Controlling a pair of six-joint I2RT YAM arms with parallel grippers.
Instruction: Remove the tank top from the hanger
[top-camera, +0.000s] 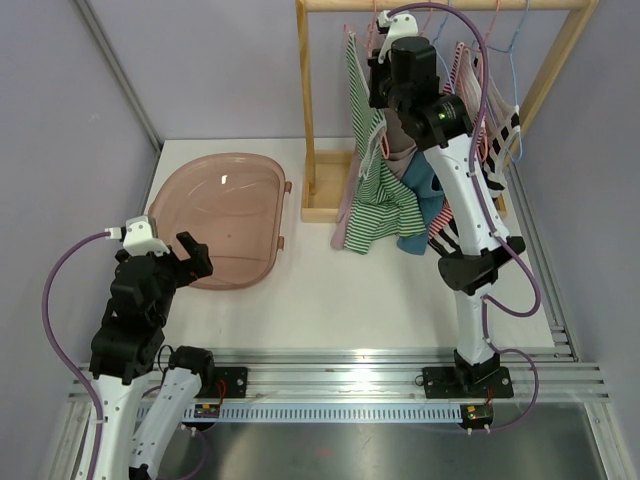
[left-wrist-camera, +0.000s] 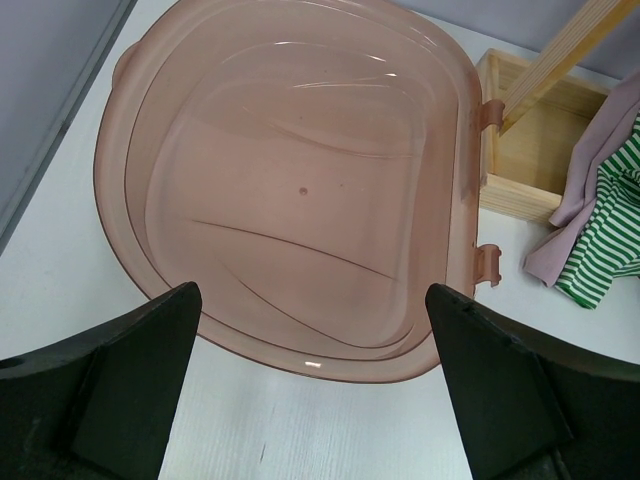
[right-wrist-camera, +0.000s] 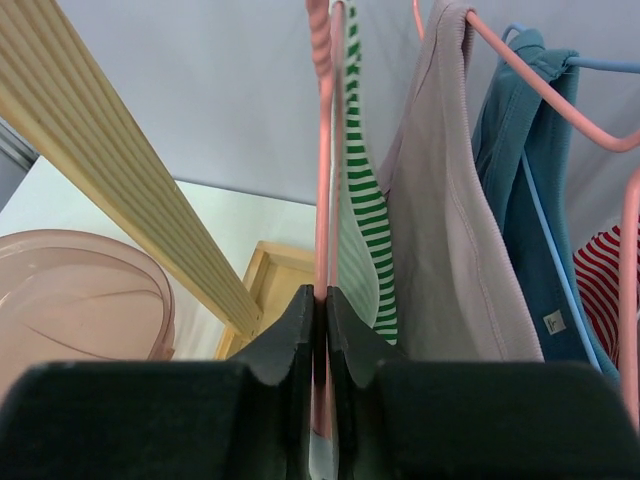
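**K:** Right arm status?

**Me:** Right hand (right-wrist-camera: 322, 300) is up at the rack (top-camera: 304, 100), fingers pinched together on the wire of the pink hanger (right-wrist-camera: 322, 150). I read that as pinning the hanger so it can't swing or lift off the rail when the cloth gets pulled.

**K:** And the tank top?

**Me:** The green-striped tank top (right-wrist-camera: 362, 200) hangs on that hanger, leftmost garment on the rail, just beside the fingers. I can't tell if any fabric is caught in the pinch (wrist view is too tight there). Not off yet.

**K:** Left?

**Me:** Left hand (left-wrist-camera: 312, 298) hovers over the pink basin (top-camera: 220, 220), fingers wide apart, holding nothing. My guess is it's parked low and clear, near where the top would get dropped. The basin sits on the counter (top-camera: 330, 300), just left of the rack's base.

**K:** Counts?

**Me:** One rack, one basin, two arms. The wrist view gives me four garments: the green-striped one, a mauve top (right-wrist-camera: 450, 220), a teal top (right-wrist-camera: 520, 200) and a red-striped top (right-wrist-camera: 600, 290). The top camera also shows a black-and-white striped edge (top-camera: 503, 140) at the far right. It may be a fifth, but I can't separate it. Hangers are several pink and one blue hanger (right-wrist-camera: 610, 66). They overlap, so I can't call an exact number.

**K:** Risk?

**Me:** The mauve top looks to touch the green one, so a pull could drag both.
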